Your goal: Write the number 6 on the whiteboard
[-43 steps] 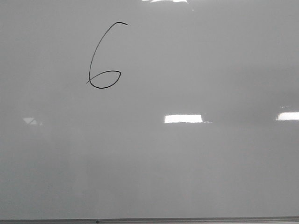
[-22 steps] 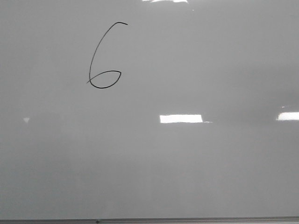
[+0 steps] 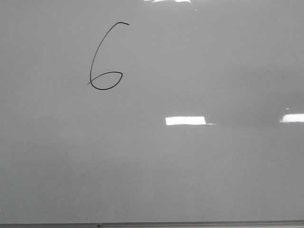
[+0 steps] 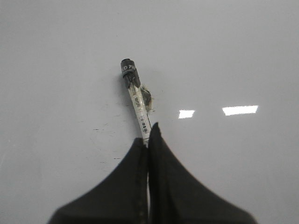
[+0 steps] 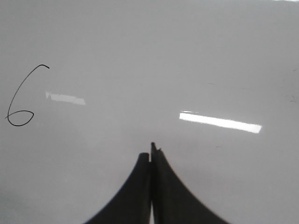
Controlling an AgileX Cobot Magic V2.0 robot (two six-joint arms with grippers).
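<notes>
The number 6 (image 3: 105,57) is a thin black line with a flat oval loop at the upper left of the grey-white whiteboard (image 3: 190,166) in the front view. It also shows far to one side in the right wrist view (image 5: 21,100). No gripper shows in the front view. My left gripper (image 4: 147,135) is shut on a white marker (image 4: 138,100) whose black tip end (image 4: 127,67) points at bare whiteboard (image 4: 56,70). My right gripper (image 5: 150,155) is shut with nothing in it, above the whiteboard (image 5: 140,56).
The board's thin dark edge strip (image 3: 152,224) runs along the near side in the front view. Bright light glares (image 3: 185,120) lie on the board. Faint dark smudges (image 4: 100,129) mark the board beside the marker.
The 6 has not changed. The light glare in the middle of the board shifted slightly and a faint glare at the left has faded away.
</notes>
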